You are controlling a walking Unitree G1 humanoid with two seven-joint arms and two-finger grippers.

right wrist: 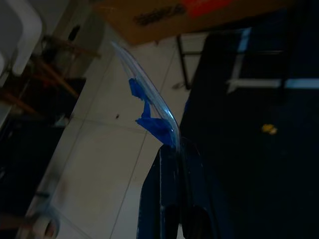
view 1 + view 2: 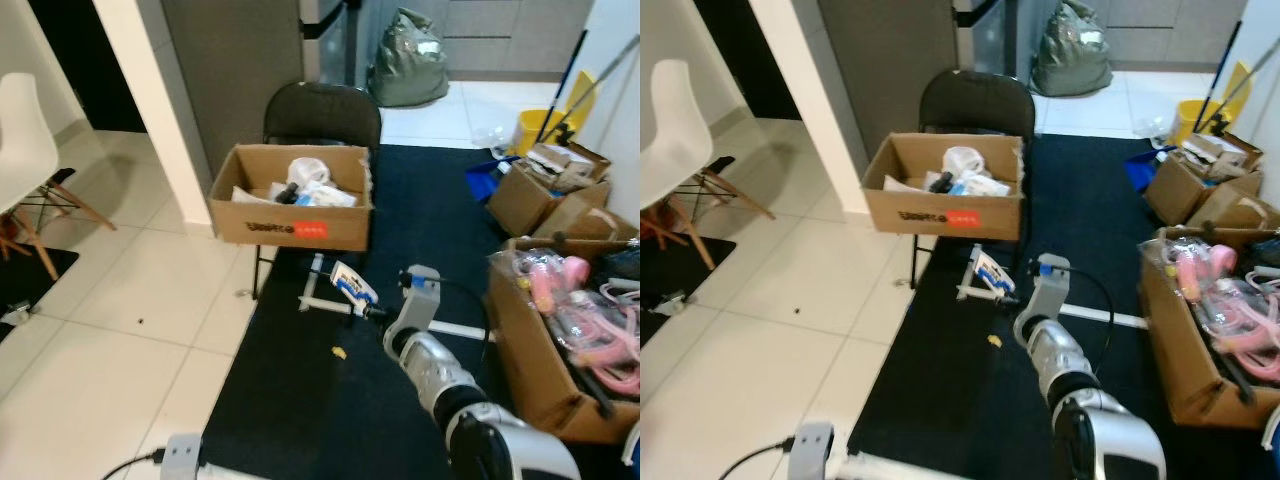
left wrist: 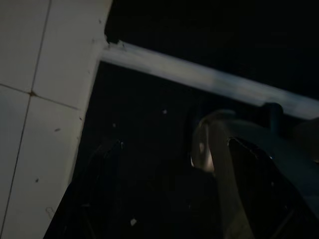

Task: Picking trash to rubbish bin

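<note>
1. Wrapper (image 2: 353, 287): flat, thin white-and-blue plastic, pinched edge-on between the right gripper (image 1: 175, 149) fingers, which you see closed on it above the dark carpet (image 2: 300, 400).
2. Cardboard box (image 2: 290, 215) of trash sits on a black chair (image 2: 322, 110) just beyond.
3. Left gripper (image 3: 164, 164): dim, fingers spread, holding nothing.
4. Right arm reaches forward, extended.

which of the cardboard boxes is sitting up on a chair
The open cardboard box with the red label, holding white trash, rests on the dark folding chair. The other boxes sit on the floor at the right.
</note>
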